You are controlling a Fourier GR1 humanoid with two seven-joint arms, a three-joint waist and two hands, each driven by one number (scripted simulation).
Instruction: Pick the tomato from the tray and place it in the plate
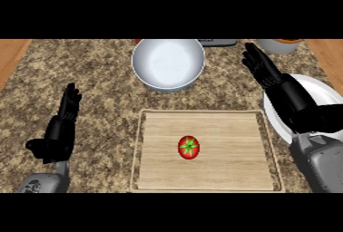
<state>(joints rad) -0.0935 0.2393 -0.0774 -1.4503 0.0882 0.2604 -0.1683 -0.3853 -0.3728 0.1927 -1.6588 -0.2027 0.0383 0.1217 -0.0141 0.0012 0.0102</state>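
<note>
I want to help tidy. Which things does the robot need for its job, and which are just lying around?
For the job: tomato, wooden tray, white plate.
Just lying about: white bowl, pale container at the back right.

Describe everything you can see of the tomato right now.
The tomato is small, red and glossy, with a green star-shaped calyx facing up. It looks whole. It rests on the wooden tray, slightly left of the tray's middle, touching only the tray's board. Neither hand touches it: the left hand is open off the tray's left side, the right hand open beyond its upper right corner.
</note>
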